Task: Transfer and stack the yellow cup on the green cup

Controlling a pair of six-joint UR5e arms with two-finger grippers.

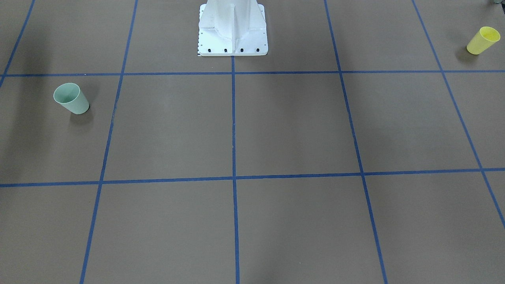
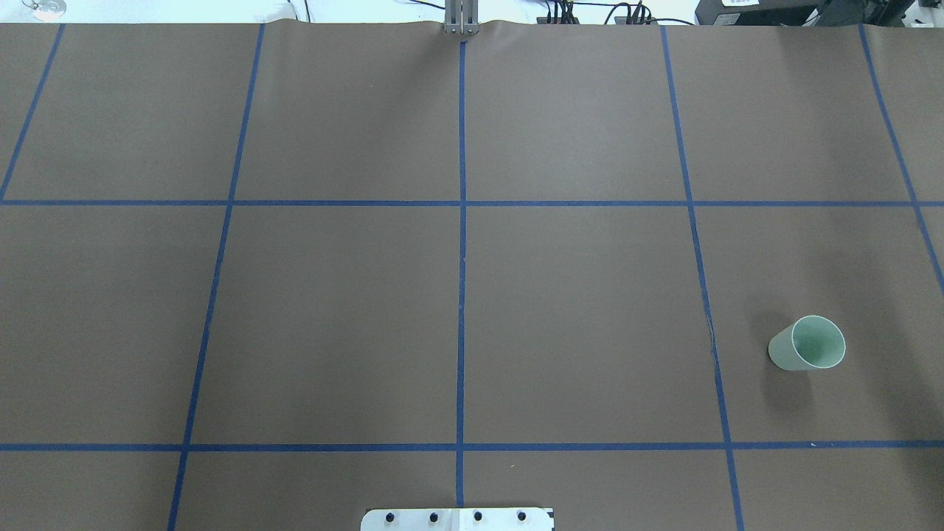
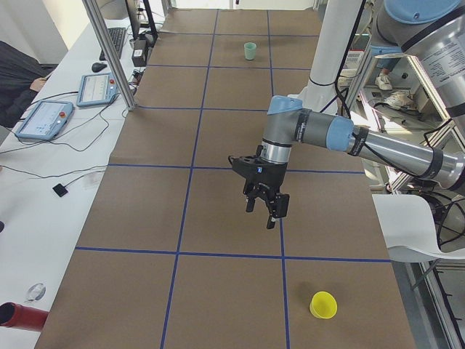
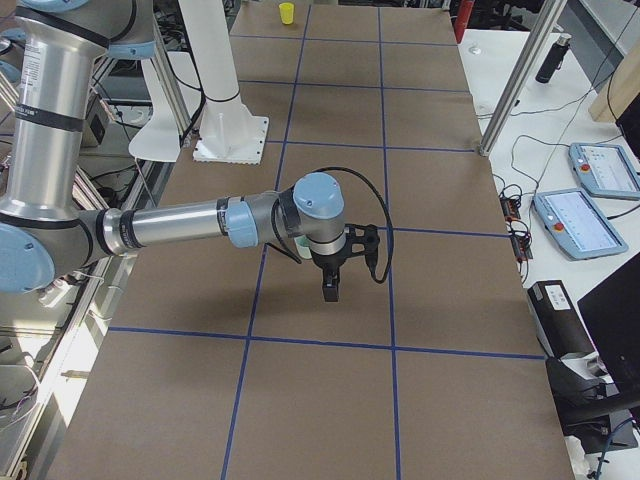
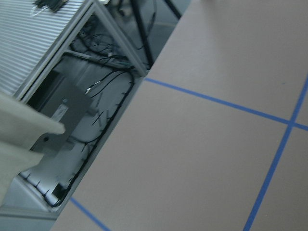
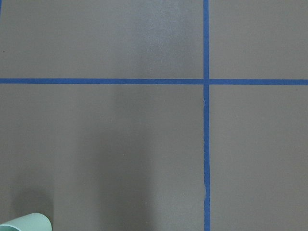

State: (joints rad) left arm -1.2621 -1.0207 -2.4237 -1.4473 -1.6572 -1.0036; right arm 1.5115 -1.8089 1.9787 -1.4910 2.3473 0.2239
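Observation:
The yellow cup (image 1: 483,40) (image 3: 323,305) (image 4: 287,13) stands upright near the table's end on my left side, out of the overhead view. At the opposite end, the green cup (image 1: 71,98) (image 2: 807,344) (image 3: 250,51) (image 6: 26,222) also stands upright. My left gripper (image 3: 267,211) hangs above the table, well short of the yellow cup. My right gripper (image 4: 331,285) hovers just beyond the green cup, whose edge (image 4: 300,248) peeks out behind the wrist. Both grippers show only in the side views, and both are open.
The white robot base (image 1: 232,31) (image 2: 457,518) sits at the table's robot-side edge. Blue tape lines (image 2: 462,221) divide the brown table into squares. A side desk holds tablets (image 3: 43,116) (image 4: 590,215) and cables behind aluminium posts (image 3: 109,51).

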